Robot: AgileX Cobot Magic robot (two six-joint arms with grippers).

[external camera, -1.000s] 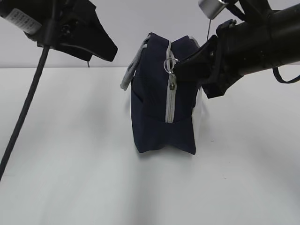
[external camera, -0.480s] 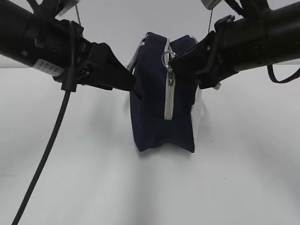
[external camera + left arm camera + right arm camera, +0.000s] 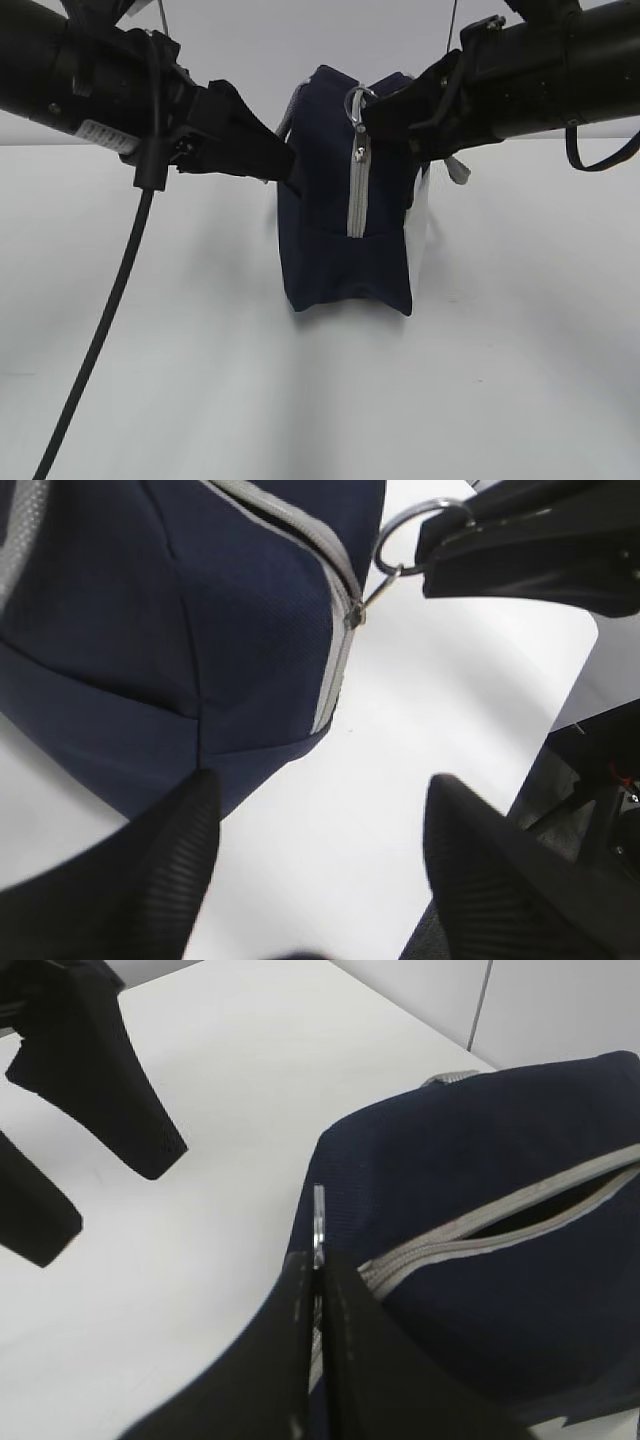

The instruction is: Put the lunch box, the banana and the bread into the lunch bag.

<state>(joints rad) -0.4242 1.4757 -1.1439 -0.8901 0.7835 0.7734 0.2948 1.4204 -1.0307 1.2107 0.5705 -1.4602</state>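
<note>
The left hand (image 3: 285, 172) has come in against the navy lunch bag (image 3: 320, 250) standing on the white table (image 3: 180, 380), fingers spread, while the right hand (image 3: 320, 1265) stays clenched on the ring pull (image 3: 400, 535).

The lunch bag (image 3: 345, 240) hides its own contents: only a dark slit shows through the partly open zipper (image 3: 500, 1225) in the right wrist view, and nothing inside can be made out. The left gripper's (image 3: 292, 172) fingertips sit against the bag's side at 9 o'clock in the exterior view — whether they touch the fabric cannot be told. In the left wrist view the bag runs off the frame at 10 o'clock, and the fingers (image 3: 180, 850) are cut by the bottom edge. The ring pull (image 3: 319, 1222) is half buried between the right gripper's (image 3: 318, 1270) pressed-together fingers — blurred and cut off at 6 o'clock.
</note>
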